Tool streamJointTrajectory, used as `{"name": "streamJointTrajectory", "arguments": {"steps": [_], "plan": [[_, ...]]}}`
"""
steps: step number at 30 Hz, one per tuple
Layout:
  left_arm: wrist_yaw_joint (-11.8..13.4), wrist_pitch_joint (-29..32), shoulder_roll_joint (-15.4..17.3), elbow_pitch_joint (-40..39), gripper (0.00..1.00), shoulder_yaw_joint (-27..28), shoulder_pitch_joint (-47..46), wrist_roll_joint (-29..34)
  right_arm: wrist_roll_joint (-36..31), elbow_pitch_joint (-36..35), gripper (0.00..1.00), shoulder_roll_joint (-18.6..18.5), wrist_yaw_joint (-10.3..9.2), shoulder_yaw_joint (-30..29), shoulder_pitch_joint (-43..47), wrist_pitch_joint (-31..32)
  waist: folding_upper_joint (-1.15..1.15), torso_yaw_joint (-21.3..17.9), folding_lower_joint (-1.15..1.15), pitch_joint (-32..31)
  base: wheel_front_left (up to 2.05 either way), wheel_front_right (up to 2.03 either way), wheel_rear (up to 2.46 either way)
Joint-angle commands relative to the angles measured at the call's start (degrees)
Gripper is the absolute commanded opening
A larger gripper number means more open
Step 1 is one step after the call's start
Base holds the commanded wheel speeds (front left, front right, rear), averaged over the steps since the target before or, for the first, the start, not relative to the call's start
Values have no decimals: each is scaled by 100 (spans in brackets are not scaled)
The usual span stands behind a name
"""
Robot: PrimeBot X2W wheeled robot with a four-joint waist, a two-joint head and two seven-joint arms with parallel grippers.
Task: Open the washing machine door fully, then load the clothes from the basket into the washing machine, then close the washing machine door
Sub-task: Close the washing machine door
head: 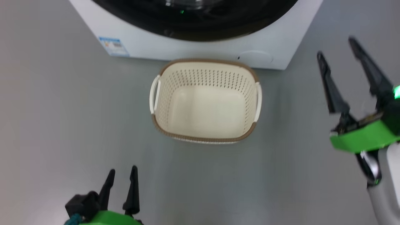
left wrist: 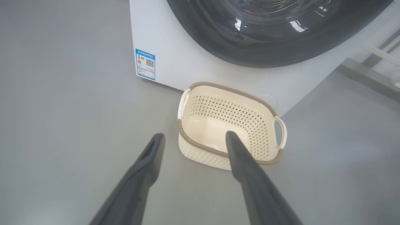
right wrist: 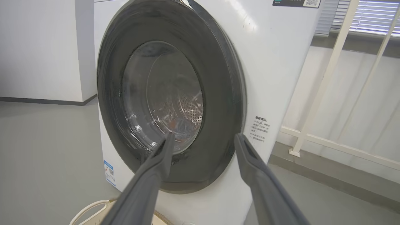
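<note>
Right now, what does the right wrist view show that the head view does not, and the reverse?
Right wrist view: the whole round black-rimmed glass door, shut, the perforated steel drum behind its glass, and a white railing. Head view: the empty inside of the cream perforated plastic basket, and the open left claw. Both: the big white boxy washing machine, its blue label sticker, and the open right claw.
</note>
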Motion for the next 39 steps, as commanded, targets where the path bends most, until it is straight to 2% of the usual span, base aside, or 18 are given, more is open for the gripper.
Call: {"name": "streamJointTrajectory", "arguments": {"steps": [1,11,19,28,39], "plan": [[3,-37,93,-69,100,183,139,46,120,-212,100,72,-34,21,313,21,0,-548,0,-820,0,0,0],[83,-37,93,-55,100,252,744,293,-22,-599,100,346,-34,-15,2055,21,0,-1065,0,-1733,0,0,0],[51,-37,93,-158,100,241,1094,495,-247,-671,100,647,-34,-622,3172,21,0,-1129,0,-2163,0,0,0],[-71,-37,93,-214,100,399,1290,700,-343,-611,100,959,-34,-1218,3631,21,0,-1129,0,-2263,0,0,0],[-69,-37,93,-385,100,515,1317,824,-451,-150,100,1085,-34,-1455,3746,21,0,-890,0,-2192,0,0,0]]}}
